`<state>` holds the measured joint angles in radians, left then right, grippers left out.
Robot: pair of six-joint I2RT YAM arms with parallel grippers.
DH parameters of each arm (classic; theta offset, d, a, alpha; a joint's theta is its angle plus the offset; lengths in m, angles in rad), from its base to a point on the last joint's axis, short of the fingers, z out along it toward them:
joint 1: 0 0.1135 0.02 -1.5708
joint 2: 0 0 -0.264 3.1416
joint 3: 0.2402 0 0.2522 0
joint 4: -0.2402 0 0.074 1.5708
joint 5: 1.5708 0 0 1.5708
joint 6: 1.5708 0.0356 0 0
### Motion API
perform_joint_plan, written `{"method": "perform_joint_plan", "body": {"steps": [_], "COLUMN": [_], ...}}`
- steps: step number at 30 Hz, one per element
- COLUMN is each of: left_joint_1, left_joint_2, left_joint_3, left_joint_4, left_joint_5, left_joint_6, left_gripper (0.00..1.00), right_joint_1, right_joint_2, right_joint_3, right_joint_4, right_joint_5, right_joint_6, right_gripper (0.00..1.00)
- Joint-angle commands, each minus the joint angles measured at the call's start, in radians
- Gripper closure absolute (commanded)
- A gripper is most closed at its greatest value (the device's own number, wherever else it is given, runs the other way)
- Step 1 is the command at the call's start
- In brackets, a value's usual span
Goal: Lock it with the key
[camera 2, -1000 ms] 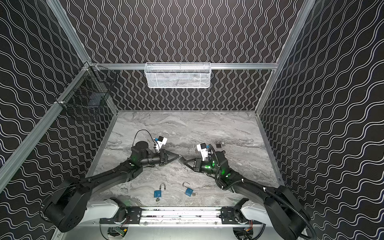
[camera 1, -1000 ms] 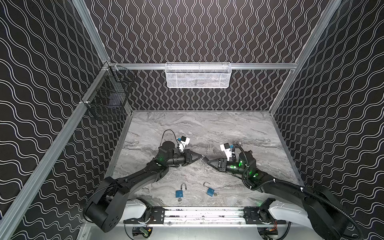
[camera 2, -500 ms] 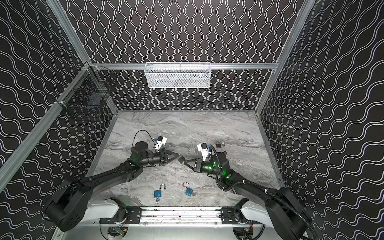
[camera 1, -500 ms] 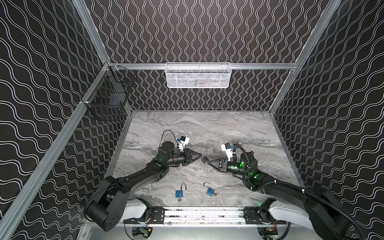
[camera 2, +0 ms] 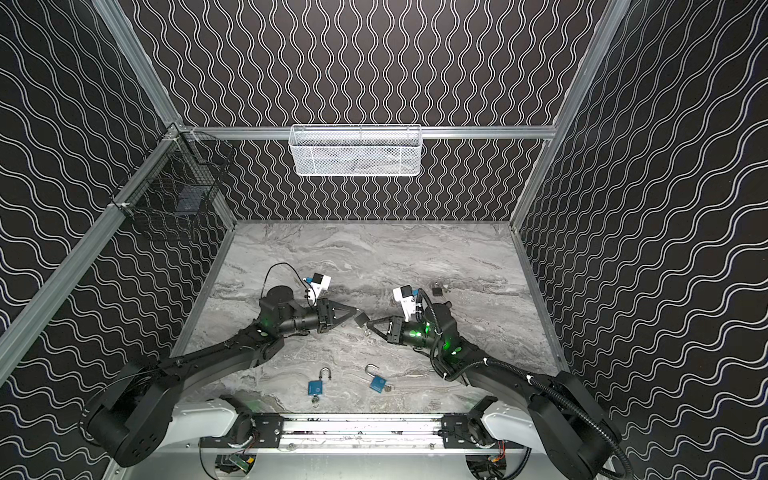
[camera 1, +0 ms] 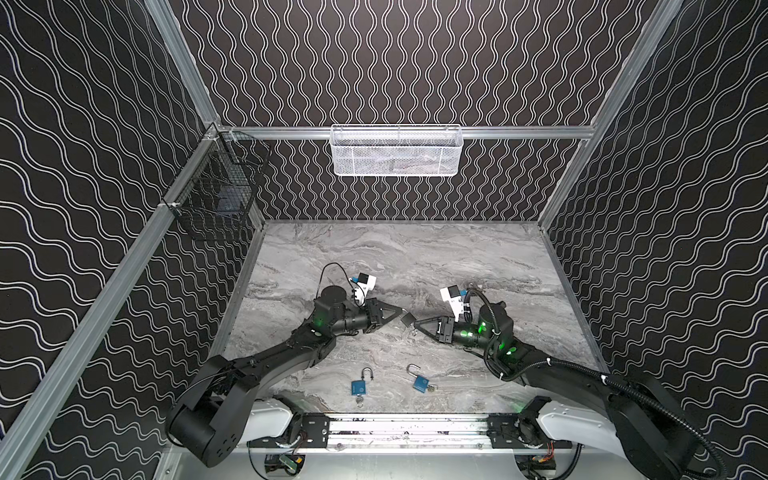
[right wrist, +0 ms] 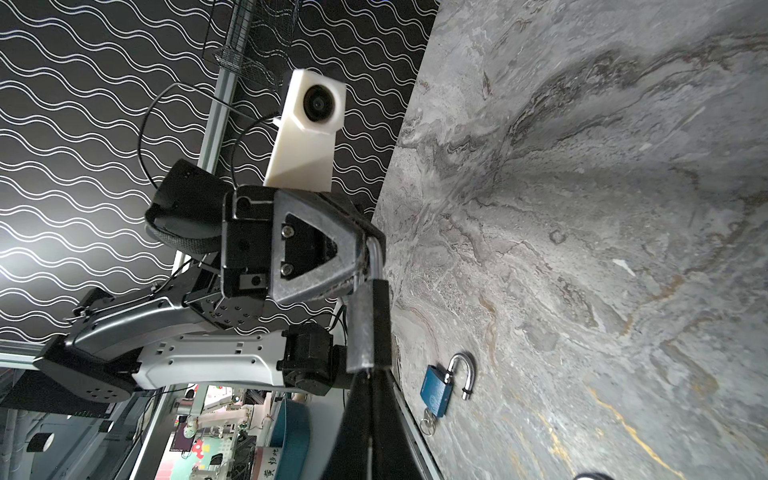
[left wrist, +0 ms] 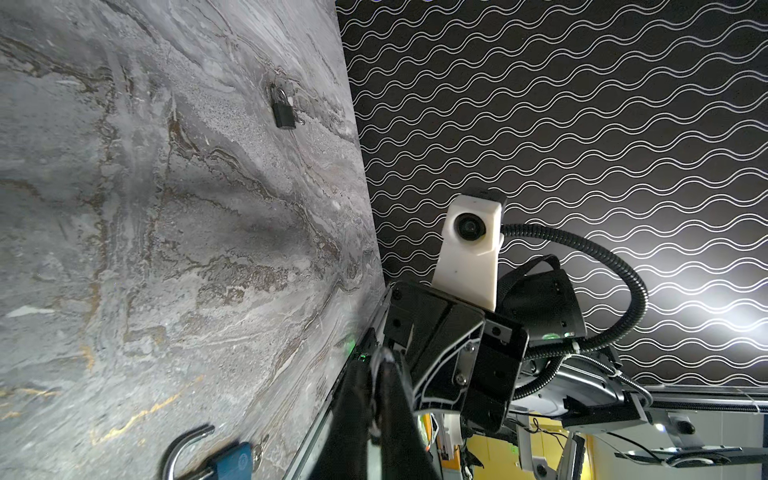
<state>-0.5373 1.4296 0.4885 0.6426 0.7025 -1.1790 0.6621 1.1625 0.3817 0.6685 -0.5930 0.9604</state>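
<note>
A black padlock [camera 1: 408,319] [camera 2: 361,320] hangs above the middle of the table between my two grippers. My left gripper [camera 1: 400,312] [camera 2: 354,311] [left wrist: 380,365] is shut on its silver shackle [right wrist: 376,253]. The dark body [right wrist: 368,324] of the padlock points toward my right gripper [camera 1: 416,329] [camera 2: 370,329] [right wrist: 369,376]. That gripper is shut at the padlock's bottom end, where the key sits. The key is almost wholly hidden between the fingers. A small silver ring [camera 1: 414,333] dangles under the padlock.
Two blue padlocks with open shackles and keys in them lie near the front edge [camera 1: 358,387] [camera 1: 420,382] [right wrist: 436,390]. Another black padlock [camera 2: 436,290] [left wrist: 283,112] lies behind my right arm. A white mesh basket [camera 1: 397,151] and a black wire basket [camera 1: 220,199] hang on the walls.
My right gripper's jaws have closed the last bit at the padlock's bottom end. Both arms and the held padlock have hardly moved.
</note>
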Motion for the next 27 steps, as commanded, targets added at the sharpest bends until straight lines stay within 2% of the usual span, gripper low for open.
{"method": "perform_joint_plan", "body": {"steps": [1,10,27], "left_joint_1": [0.0,0.005,0.038], "left_joint_2": [-0.009,-0.046,-0.061], "left_joint_3": [-0.016,-0.063,-0.091], "left_joint_4": [0.096,0.153,0.152], "left_joint_5": [-0.042,-0.165,-0.153], "left_joint_6": [-0.035,-0.086,-0.086], "left_gripper": [1.0,1.0,1.0], "right_joint_1": [0.002,0.001,-0.002], "right_joint_2": [-0.001,0.002,-0.041], "right_joint_3": [0.009,-0.006,-0.003], "right_joint_4": [0.018,0.009,-0.033], "right_joint_5": [-0.006,0.014,0.035], "right_joint_6": [-0.002,0.009,0.0], "right_gripper": [1.0,1.0,1.0]}}
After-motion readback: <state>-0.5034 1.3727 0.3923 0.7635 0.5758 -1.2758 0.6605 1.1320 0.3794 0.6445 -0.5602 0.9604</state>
